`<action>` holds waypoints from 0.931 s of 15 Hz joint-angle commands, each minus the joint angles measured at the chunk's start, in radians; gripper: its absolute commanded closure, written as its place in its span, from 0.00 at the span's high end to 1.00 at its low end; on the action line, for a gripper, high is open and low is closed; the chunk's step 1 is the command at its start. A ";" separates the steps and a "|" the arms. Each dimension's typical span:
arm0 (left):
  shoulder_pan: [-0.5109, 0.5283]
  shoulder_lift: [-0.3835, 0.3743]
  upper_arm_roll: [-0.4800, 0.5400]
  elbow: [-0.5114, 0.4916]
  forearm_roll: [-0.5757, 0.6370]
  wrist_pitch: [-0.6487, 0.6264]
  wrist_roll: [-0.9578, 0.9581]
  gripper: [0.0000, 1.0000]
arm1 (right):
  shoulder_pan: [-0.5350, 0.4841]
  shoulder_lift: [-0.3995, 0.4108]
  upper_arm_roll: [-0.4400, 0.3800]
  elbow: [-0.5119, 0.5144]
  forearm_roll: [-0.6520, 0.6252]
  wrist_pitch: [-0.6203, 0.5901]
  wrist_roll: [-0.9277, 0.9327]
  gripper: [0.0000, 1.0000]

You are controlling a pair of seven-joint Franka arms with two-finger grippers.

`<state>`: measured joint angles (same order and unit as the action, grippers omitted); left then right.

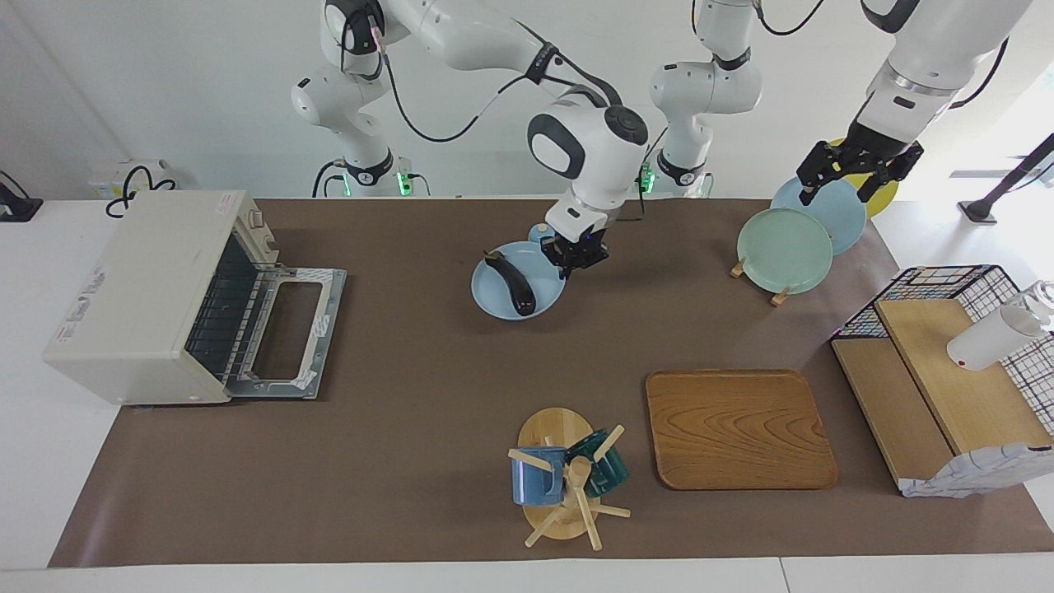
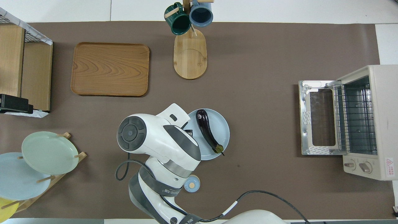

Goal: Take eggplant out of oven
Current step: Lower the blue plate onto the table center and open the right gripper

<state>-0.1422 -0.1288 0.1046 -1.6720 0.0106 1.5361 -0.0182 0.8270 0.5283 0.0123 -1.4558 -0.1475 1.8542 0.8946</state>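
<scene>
While the oven (image 1: 156, 296) stands with its door folded down at the right arm's end of the table, nothing lies on its rack. The light blue plate (image 1: 496, 295) is now at the middle of the table, and the right gripper (image 1: 575, 254) is closed on its rim. The eggplant (image 1: 514, 283) lies on this plate, beside the gripper toward the oven, its long axis across the plate. The left gripper (image 1: 854, 171) waits open over the plate rack (image 1: 756, 280), well apart.
</scene>
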 commanded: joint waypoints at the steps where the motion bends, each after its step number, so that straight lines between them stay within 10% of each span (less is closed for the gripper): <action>1: 0.009 -0.032 -0.002 -0.041 0.011 0.018 0.006 1.00 | -0.006 0.033 -0.003 0.057 -0.009 0.046 0.007 0.00; 14: 0.013 -0.058 -0.002 -0.091 -0.001 0.045 -0.013 1.00 | -0.023 0.013 0.000 -0.120 0.088 0.331 0.027 0.08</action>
<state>-0.1356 -0.1500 0.1056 -1.7145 0.0104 1.5484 -0.0212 0.8139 0.5691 0.0051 -1.5361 -0.0847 2.1424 0.9010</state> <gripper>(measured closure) 0.000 0.974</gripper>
